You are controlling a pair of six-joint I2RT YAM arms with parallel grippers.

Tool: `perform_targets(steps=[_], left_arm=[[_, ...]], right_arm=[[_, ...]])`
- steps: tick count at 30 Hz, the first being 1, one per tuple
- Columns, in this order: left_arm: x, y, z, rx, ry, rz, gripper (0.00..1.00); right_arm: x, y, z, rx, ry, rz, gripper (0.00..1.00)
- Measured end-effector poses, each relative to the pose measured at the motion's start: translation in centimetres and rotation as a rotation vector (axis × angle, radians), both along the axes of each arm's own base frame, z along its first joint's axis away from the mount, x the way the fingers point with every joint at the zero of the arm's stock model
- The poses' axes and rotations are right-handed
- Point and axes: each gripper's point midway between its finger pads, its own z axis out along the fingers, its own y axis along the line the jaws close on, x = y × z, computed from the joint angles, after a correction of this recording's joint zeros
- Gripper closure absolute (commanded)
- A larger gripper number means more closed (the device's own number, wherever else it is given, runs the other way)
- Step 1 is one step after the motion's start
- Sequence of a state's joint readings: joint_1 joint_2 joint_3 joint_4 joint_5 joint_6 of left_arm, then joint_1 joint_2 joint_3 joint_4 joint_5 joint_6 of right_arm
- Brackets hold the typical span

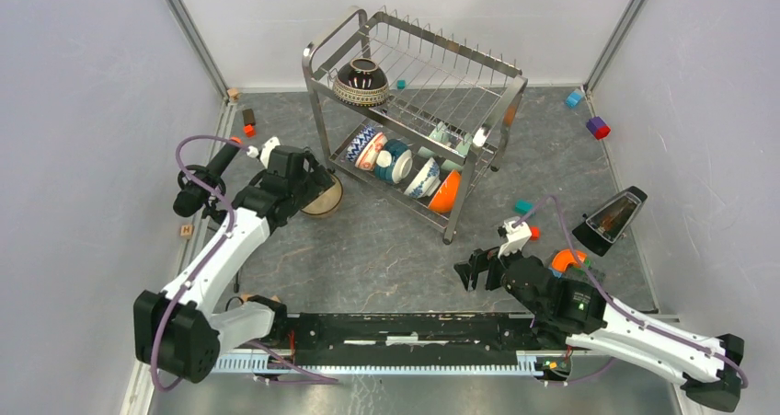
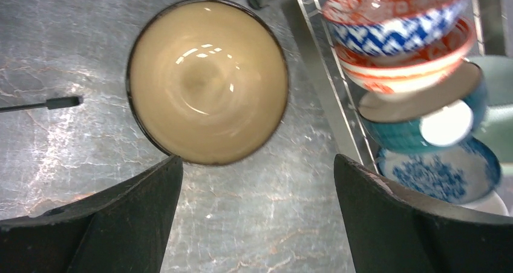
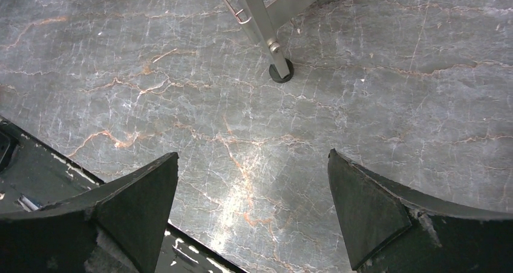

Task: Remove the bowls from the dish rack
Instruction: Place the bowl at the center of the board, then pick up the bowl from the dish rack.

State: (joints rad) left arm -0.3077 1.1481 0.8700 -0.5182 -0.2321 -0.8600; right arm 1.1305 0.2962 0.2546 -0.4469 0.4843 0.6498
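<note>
Gaping left jaws: spread wide, holding nothing, both fingers [image 2: 121, 224] clear of the bowl.
Brown bowl [image 2: 207, 81]: upright on the counter [image 2: 60, 43], cream inside up, just beyond the left fingertips and just left of the dish rack [image 1: 463, 199].
Right jaws: wide open, empty, over the counter near the rack's near-right foot [image 3: 281, 73].
Upper tier: one dark patterned bowl [image 1: 361, 82] at the left end.
Lower tier: a row of bowls [image 1: 405, 167] on edge, red-orange, teal, blue-and-white.

From above, the left arm [image 1: 230, 240] hides most of the brown bowl [image 1: 331, 200]. The right wrist view crops the dish rack [image 3: 259, 19].
</note>
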Motion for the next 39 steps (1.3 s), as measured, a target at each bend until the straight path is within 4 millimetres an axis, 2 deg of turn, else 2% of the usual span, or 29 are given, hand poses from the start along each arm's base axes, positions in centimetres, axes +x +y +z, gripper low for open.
perform_targets(steps=[6,10,14,18,20,25,30,34,39], left_arm=[[-2.0,-1.8,4.2,-0.014,-0.130,-0.132,0.00],[-3.8,-2.2,7.4,-0.028,-0.243,-0.206,0.00],[-5.1,-2.4,9.7,-0.035,-0.329,-0.272,0.00],[-6.0,-3.2,12.1,-0.068,-0.391,-0.339,0.00],[-6.1,-4.1,14.1,-0.104,-0.441,-0.379,0.00],[-5.9,-6.0,19.5,-0.210,-0.614,-0.444,0.00],[-4.7,-7.6,23.6,-0.367,-0.735,-0.429,0.00],[-3.0,-8.7,25.4,-0.488,-0.772,-0.392,0.00],[-0.7,-9.9,25.7,-0.601,-0.759,-0.353,0.00]], right_arm=[[0.4,-0.2,0.9,-0.024,-0.004,-0.024,0.02],[0.8,-0.7,1.3,-0.052,-0.016,-0.049,0.02],[1.3,-1.1,2.1,-0.057,-0.041,-0.078,0.02],[1.6,-1.4,3.0,-0.032,-0.073,-0.093,0.02],[1.6,-1.6,3.8,-0.001,-0.094,-0.099,0.02],[1.6,-1.8,4.7,0.063,-0.125,-0.104,0.02],[1.5,-2.0,4.7,0.090,-0.136,-0.105,0.02],[1.5,-2.0,4.8,0.096,-0.140,-0.105,0.02],[1.5,-2.1,4.8,0.094,-0.141,-0.104,0.02]])
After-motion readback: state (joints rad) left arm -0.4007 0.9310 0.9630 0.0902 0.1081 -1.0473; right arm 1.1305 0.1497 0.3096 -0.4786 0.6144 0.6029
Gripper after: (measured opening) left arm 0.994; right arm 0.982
